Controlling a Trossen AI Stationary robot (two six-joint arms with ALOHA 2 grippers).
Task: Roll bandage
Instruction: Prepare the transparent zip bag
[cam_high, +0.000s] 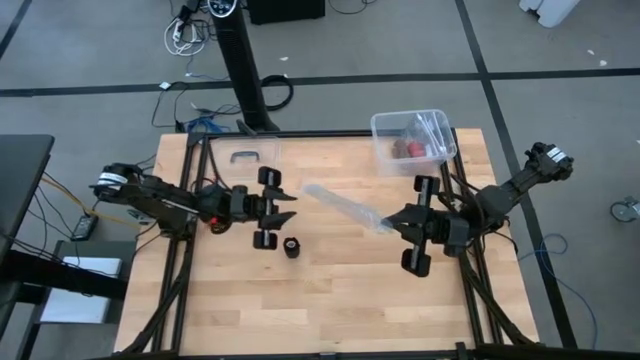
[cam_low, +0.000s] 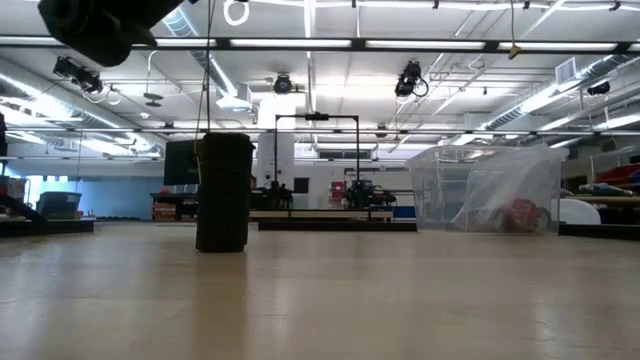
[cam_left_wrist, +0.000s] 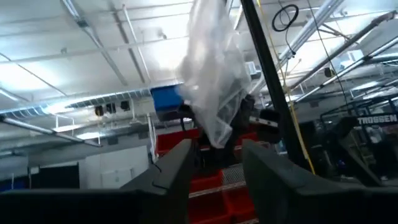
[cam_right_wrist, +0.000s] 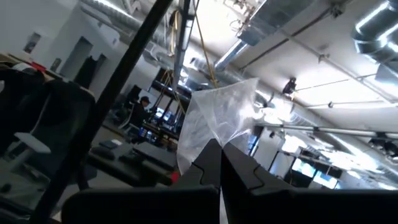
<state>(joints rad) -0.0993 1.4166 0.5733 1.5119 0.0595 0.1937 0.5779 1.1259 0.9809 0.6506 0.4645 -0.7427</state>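
The bandage shows as a short black roll standing on its end on the wooden table, between the two grippers and nearer the front; in the low view it stands upright. No gripper touches it. My right gripper is shut on a clear plastic wrapper, held above the table. My left gripper is open at the wrapper's free end; in the left wrist view the wrapper hangs just ahead of its spread fingers, and no touch shows. My right gripper pinches one end of the clear wrapper between its two shut fingers, coming level from the table's right side. The wrapper stretches from the fingers toward my left gripper, lifted clear of the table, crumpled and slack.
A clear plastic box with red things inside stands at the table's far right; it also shows in the low view. A clear lid with a dark handle lies at the far left. Bare wood lies toward the near edge.
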